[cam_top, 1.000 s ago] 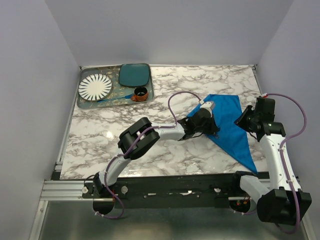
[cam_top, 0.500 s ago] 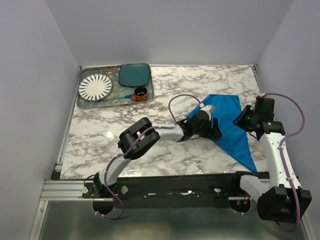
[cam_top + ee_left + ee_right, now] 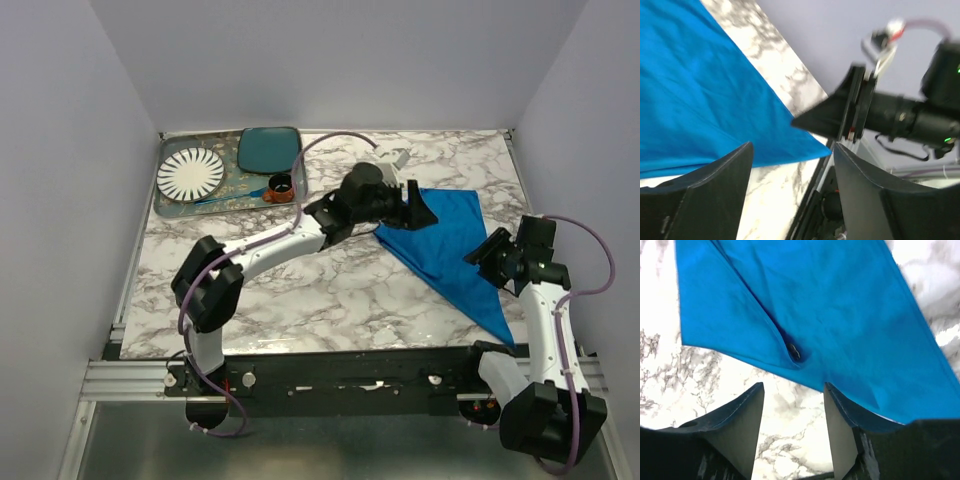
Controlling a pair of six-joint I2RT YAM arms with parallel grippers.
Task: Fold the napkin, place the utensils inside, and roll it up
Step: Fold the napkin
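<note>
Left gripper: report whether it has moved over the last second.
Yes. The left gripper moved toward the far edge of the table, and is now about level with the near rim of the tray.

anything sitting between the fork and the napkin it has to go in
Yes. The fork lies in the tray, and the small brown cup sits at its napkin-side end. The tray rim and the left arm also cross the way to the napkin.

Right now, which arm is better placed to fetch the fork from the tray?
Left. The fork lies on the tray at the table's far left. The open left gripper hovers nearer it, above the napkin; the right gripper is beyond the napkin, farther away.
</note>
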